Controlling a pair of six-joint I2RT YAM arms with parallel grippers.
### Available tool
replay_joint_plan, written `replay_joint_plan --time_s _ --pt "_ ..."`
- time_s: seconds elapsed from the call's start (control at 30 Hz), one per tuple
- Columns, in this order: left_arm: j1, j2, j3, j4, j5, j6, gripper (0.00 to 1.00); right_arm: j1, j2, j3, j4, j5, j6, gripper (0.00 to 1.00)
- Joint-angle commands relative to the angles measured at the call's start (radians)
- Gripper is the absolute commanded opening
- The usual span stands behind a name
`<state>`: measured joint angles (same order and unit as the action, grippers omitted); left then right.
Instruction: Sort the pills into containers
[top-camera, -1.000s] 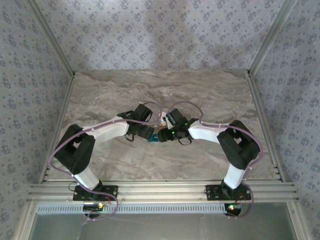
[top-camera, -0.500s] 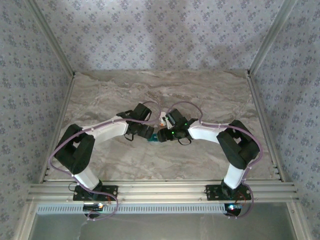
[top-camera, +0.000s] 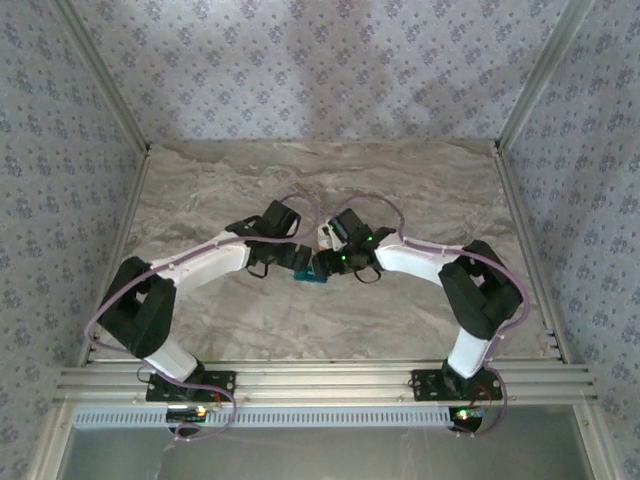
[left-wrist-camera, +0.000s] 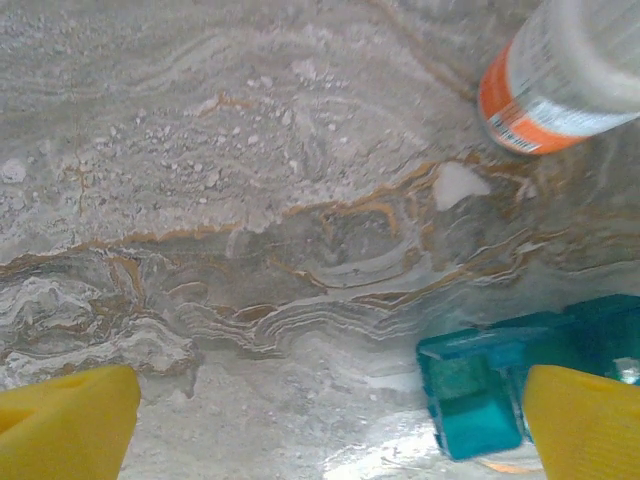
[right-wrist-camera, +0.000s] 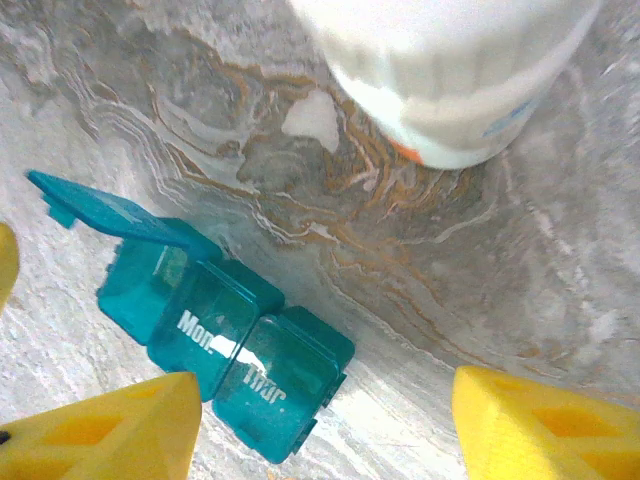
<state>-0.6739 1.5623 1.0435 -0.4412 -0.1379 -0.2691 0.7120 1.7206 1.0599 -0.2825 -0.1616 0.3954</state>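
Teal containers (top-camera: 313, 277), top external: one strip on the marble table (top-camera: 200, 190), mid-table between both wrists, within reach of either arm.
White bottle (top-camera: 325, 237), top external: one, just behind the strip.
Left gripper (left-wrist-camera: 320, 430), left wrist: jaws wide apart, holding nothing; strip beside one finger.
Right gripper (right-wrist-camera: 325, 430), right wrist: jaws apart, empty, poised over the strip.
Compartments, right wrist: three; one lid up, likely ready for pills, two shut.
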Motion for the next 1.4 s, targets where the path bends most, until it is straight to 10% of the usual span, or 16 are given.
replay_joint_plan --time_s 0.0,0.47,0.67,1.03,1.37 --pt "0.008 -0.079 0.018 0.018 0.025 -0.052 0.98 -0.019 -0.077 0.032 -0.076 0.007 -0.021 0.69" --pt "0.071 -0.251 -0.167 0.164 0.180 -0.146 0.98 -0.097 -0.170 0.053 -0.180 0.082 -0.033 0.78" --pt "0.062 -0.256 -0.268 0.240 0.257 -0.168 0.98 -0.130 -0.195 0.074 -0.235 0.146 -0.031 0.99" --pt "-0.036 -0.138 -0.318 0.383 0.269 -0.210 0.98 -0.176 -0.262 0.095 -0.274 0.373 0.023 1.00" --pt "-0.073 -0.060 -0.309 0.423 0.239 -0.240 0.98 -0.254 -0.366 -0.007 -0.159 0.323 0.021 1.00"
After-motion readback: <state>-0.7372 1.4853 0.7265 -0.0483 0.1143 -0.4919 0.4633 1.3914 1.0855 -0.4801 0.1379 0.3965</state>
